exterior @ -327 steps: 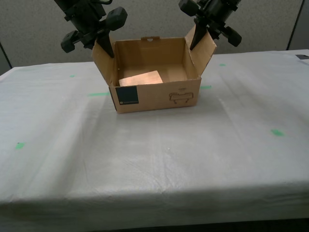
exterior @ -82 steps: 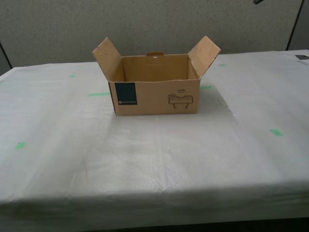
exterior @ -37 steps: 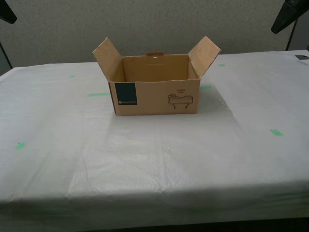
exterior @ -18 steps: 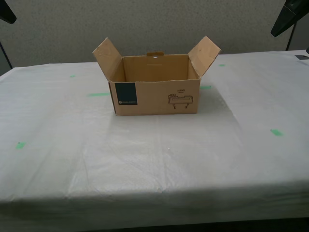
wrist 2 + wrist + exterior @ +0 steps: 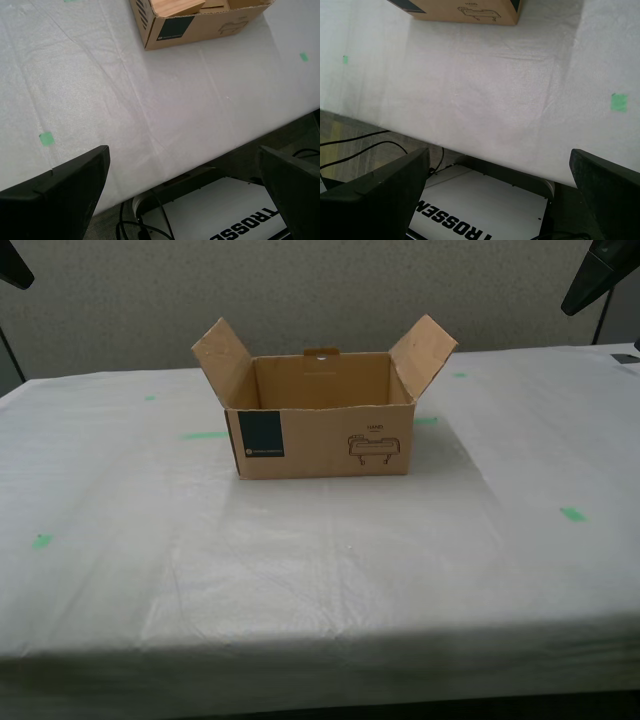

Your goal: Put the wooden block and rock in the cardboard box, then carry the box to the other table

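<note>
- The cardboard box [image 5: 322,415] is seen standing upright on the other table [image 5: 320,560], its white cloth marked with green tape pieces [image 5: 573,513]; the side flaps are splayed outward.
- The wooden block [image 5: 177,7] is seen inside the box in the second wrist view (the rock cannot be made out).
- My second gripper [image 5: 190,192] is held wide open and empty, well apart from the box.
- My first gripper [image 5: 502,187] is likewise spread wide, with nothing gripped, above the table's near edge.
</note>
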